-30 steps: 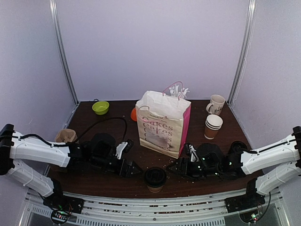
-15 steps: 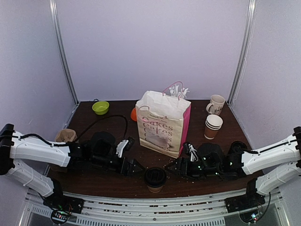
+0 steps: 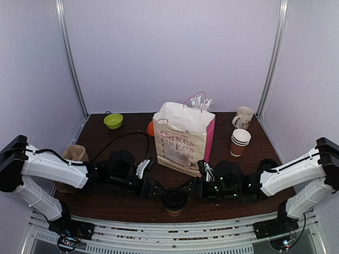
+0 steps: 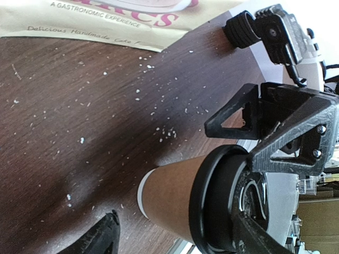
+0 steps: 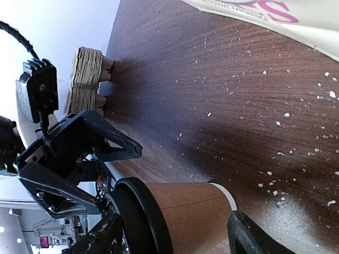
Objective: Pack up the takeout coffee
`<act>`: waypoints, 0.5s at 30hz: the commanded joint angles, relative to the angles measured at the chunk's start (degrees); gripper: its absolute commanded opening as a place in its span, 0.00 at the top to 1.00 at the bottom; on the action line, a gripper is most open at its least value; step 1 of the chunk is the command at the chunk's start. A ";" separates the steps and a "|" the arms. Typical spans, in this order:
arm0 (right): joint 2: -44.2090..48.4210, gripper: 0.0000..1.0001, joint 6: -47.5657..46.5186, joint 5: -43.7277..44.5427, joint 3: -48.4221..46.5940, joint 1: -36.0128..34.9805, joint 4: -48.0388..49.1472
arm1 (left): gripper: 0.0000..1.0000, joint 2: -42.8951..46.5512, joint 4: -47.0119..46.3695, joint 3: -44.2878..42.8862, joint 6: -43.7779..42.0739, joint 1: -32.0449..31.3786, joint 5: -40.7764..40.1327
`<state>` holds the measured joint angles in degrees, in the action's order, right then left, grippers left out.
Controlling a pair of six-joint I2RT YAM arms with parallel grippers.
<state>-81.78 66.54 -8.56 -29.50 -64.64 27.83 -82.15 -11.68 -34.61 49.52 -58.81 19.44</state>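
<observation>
2 black 2-finger grippers are held low over the dark wooden table (image 3: pixel 132 123). On the left, the left gripper (image 3: pixel 157 189) is seen with its jaws parted and nothing clamped. Just right of it, at the table's near edge, the small brown kraft-paper cup with a black plastic lid (image 3: pixel 174 200) is stood upright, ungripped. Further right, the right gripper (image 3: pixel 192 188) is likewise spread apart and empty. Behind the cup, a white-and-pink paper bag (image 3: pixel 183 143) is stood upright.
</observation>
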 commanded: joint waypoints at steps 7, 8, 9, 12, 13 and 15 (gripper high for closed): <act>-2.05 0.37 1.93 -1.43 3.10 -0.33 0.08 | 0.37 -3.12 -4.23 2.33 0.03 0.01 1.39; -2.11 0.38 2.25 -1.32 3.73 -0.31 -0.17 | 0.38 -3.40 -4.61 3.11 0.34 0.01 1.58; -2.22 0.39 2.57 -1.21 4.35 -0.36 -0.30 | 0.39 -3.63 -5.33 3.98 0.64 0.01 1.91; -2.59 0.41 3.48 -1.33 5.95 -0.31 -0.37 | 0.43 -3.85 -6.15 6.16 1.10 0.01 2.22; -2.48 0.41 3.58 -1.43 6.28 -0.32 -0.14 | 0.44 -3.78 -6.11 6.52 1.14 0.01 2.14; -1.29 0.40 3.23 -1.34 6.30 -0.36 -0.19 | 0.43 -3.22 -5.57 6.55 0.62 0.01 1.88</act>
<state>-82.56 69.49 -9.72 -26.17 -64.64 34.85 -84.14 -22.52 -30.96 50.94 -58.81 21.87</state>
